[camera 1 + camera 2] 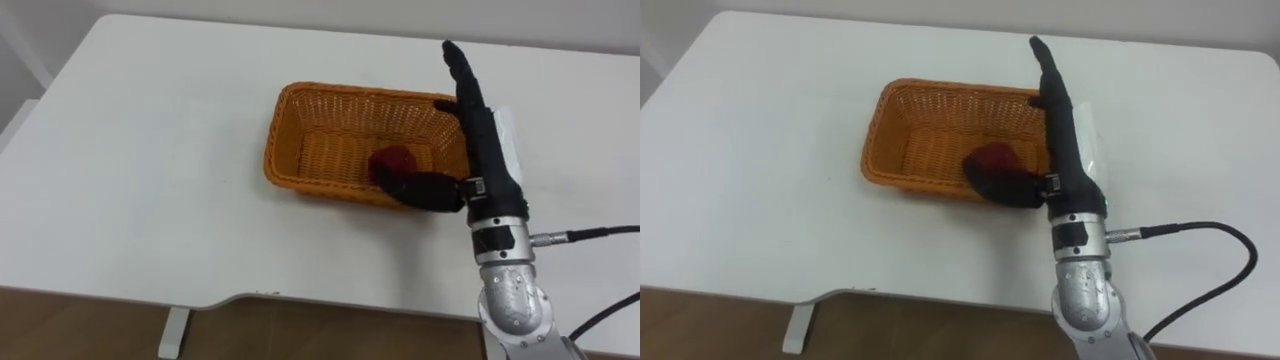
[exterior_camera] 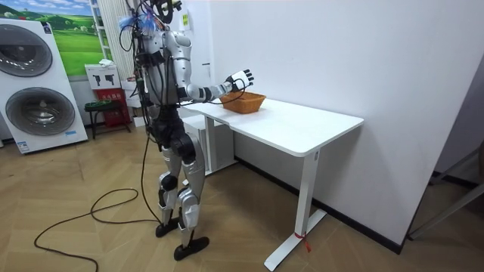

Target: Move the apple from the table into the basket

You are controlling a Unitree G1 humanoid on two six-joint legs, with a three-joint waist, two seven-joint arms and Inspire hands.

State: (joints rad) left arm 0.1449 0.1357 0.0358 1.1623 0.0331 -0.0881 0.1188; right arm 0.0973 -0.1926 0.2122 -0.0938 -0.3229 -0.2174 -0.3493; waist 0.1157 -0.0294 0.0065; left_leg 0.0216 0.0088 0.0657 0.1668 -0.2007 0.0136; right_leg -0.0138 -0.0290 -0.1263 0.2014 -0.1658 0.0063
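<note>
A dark red apple (image 1: 393, 160) (image 1: 990, 158) lies inside the orange wicker basket (image 1: 300, 95) (image 1: 898, 100), near its front wall and right of the middle. My right hand (image 1: 478, 125) (image 1: 1060, 110) hovers over the basket's right end, open, with straight fingers pointing away from me. Its thumb (image 1: 425, 190) stretches left along the front wall, up to the apple's near side. Whether the thumb touches the apple I cannot tell. In the room view the right hand (image 2: 242, 78) is raised just above the basket (image 2: 243, 102).
The basket stands on a white table (image 1: 150, 150) with bare top all round it. The table's near edge (image 1: 230, 295) runs close in front of me, with wooden floor below. In the room view I stand at the table's long side, washing machines (image 2: 34, 91) behind me.
</note>
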